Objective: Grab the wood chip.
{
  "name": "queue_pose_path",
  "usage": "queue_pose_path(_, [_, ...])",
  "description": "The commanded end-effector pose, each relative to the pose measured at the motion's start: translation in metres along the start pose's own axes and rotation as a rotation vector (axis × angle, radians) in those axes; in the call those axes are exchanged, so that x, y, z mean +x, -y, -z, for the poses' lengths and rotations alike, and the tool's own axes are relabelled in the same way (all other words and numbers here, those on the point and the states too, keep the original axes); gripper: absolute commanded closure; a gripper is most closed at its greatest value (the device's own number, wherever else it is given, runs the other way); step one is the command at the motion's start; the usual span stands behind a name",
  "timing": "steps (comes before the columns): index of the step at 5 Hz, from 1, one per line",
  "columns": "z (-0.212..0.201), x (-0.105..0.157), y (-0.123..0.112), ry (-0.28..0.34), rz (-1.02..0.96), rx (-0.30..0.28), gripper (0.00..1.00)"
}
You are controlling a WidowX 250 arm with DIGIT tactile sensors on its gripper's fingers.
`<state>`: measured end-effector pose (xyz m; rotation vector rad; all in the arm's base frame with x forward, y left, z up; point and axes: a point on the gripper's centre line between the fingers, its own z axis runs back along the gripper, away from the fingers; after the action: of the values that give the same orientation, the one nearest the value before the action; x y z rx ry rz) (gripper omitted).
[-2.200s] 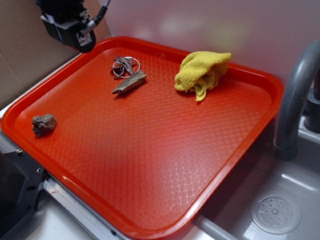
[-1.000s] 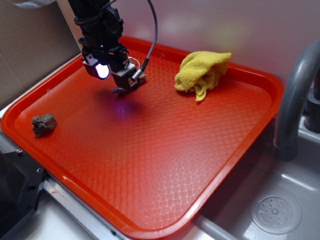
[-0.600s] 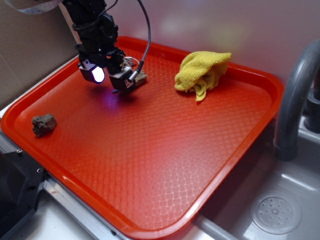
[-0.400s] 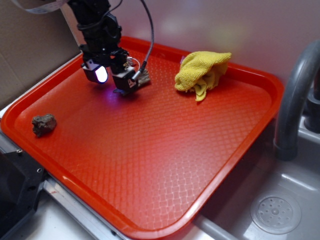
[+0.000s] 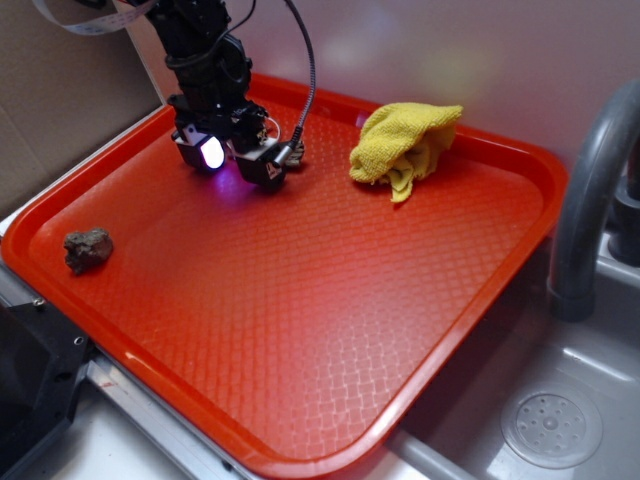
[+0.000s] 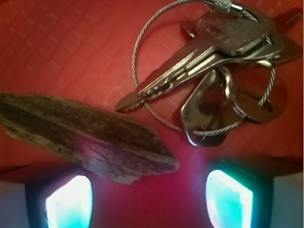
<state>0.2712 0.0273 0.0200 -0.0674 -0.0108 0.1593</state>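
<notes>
We see the black pincer (image 5: 243, 165) with its jaws spread apart, low over the red plastic tray (image 5: 330, 300). One yellow cloth (image 5: 402, 145), one grey lumpy rock (image 5: 87, 249). One rough brown tapered wood chip (image 6: 85, 135) lies flat beside one wire ring of metal keys (image 6: 223, 80).

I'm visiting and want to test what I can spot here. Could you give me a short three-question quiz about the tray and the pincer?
1. True or false: the wood chip lies on top of the yellow cloth.
2. What lies right beside the wood chip in the wrist view? A) a spoon B) a ring of keys C) a sponge
3. Fill in: the rock sits near the tray's ____ edge in the exterior view.

Key: 1 false, it lies on the tray, under the pincer. 2 B. 3 left.
</notes>
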Motion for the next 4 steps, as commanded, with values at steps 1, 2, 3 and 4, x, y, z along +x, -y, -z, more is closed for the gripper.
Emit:
queue_pose_path(1, [-0.024, 0.0, 0.034, 0.039, 0.085, -0.012, 0.0])
queue_pose_path(2, [-0.029, -0.002, 0.038, 0.042, 0.103, -0.025, 0.0])
queue_pose_path(3, [-0.035, -0.008, 0.042, 0.069, 0.149, 0.024, 0.0])
queue_pose_path(4, [-0.06, -0.01, 0.039, 0.179, 0.298, 0.057, 0.0])
